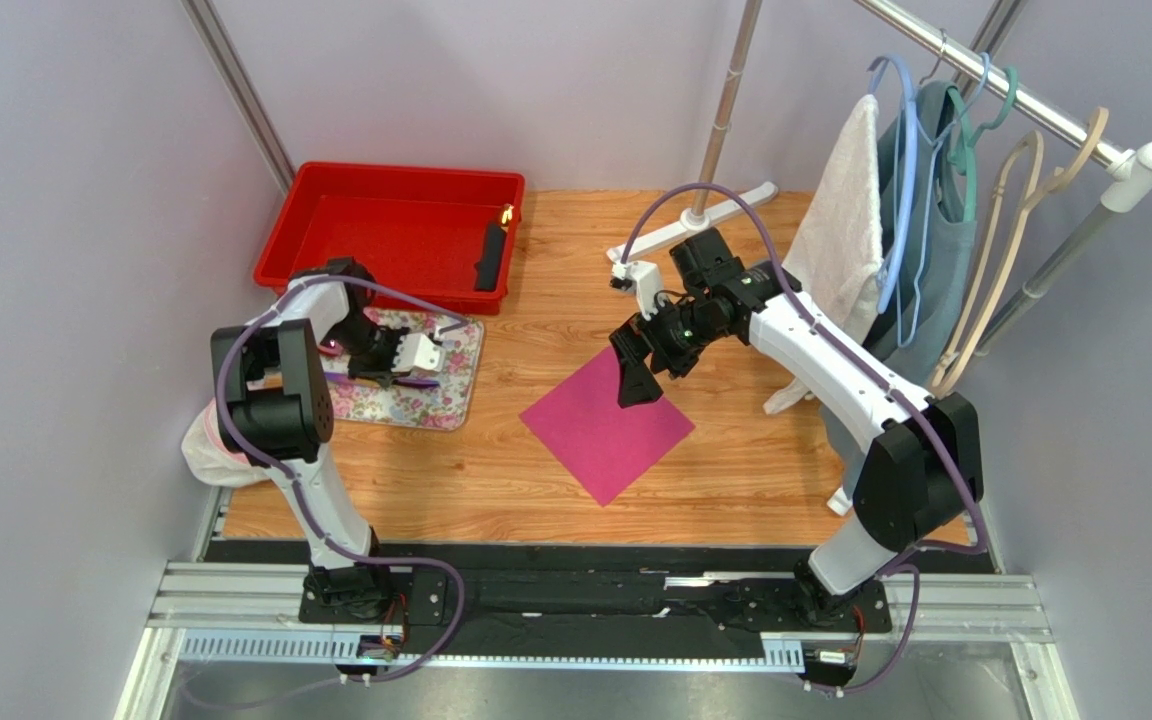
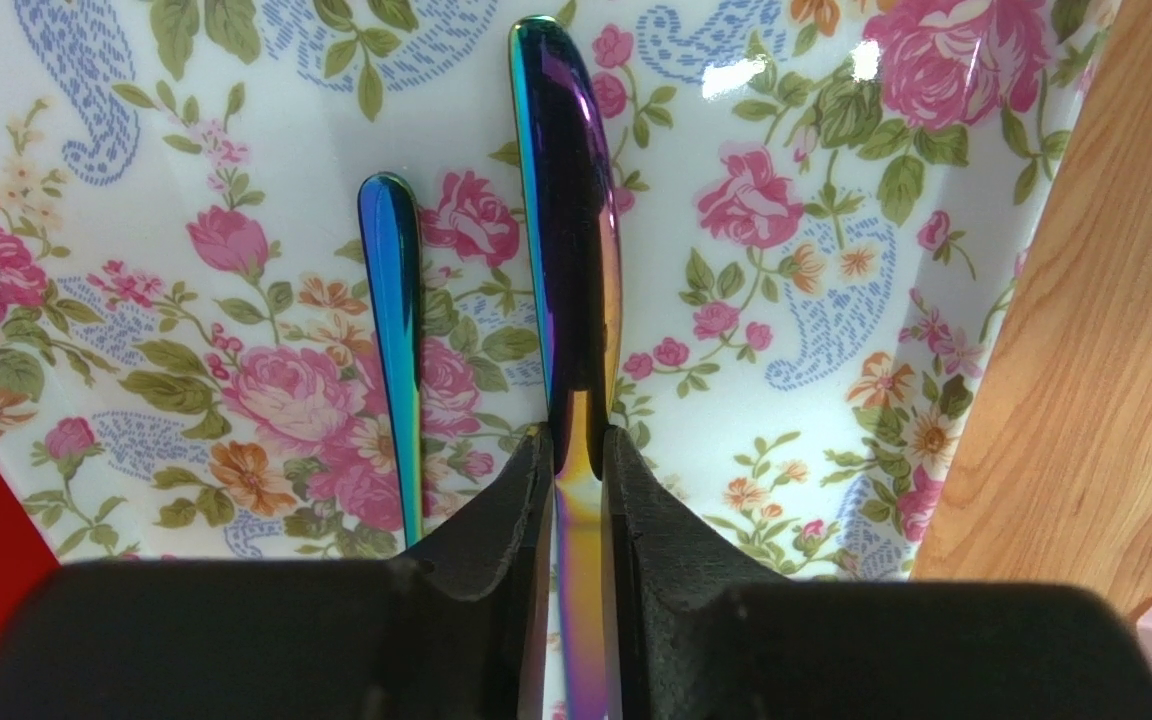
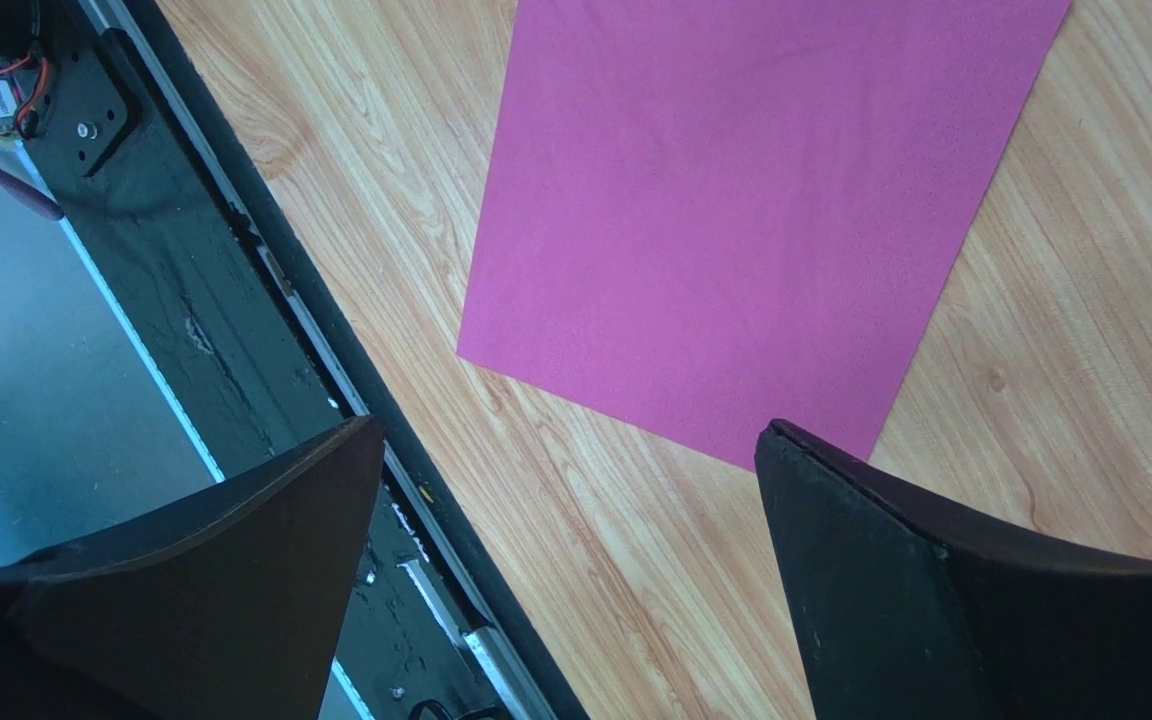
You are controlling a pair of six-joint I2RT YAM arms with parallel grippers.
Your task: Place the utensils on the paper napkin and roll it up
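the utensils point(image 2: 564, 180) lie on the floral tray point(image 2: 838, 300), well apart from the paper napkin point(image 1: 606, 426), which sits flat on the wooden table point(image 1: 537, 495) to their right. i see 2 iridescent pieces side by side. my left gripper point(image 2: 579, 465) has its jaws pinching the wider utensil point(image 2: 570, 300) by its handle; the thinner utensil point(image 2: 391, 300) lies free just beside it. my right gripper point(image 1: 636, 375) hovers over the napkin's far edge, jaws spread wide.

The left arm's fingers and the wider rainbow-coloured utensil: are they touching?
Touching. The left wrist view shows both fingers pressed against the wider utensil, one on each side, no gap.
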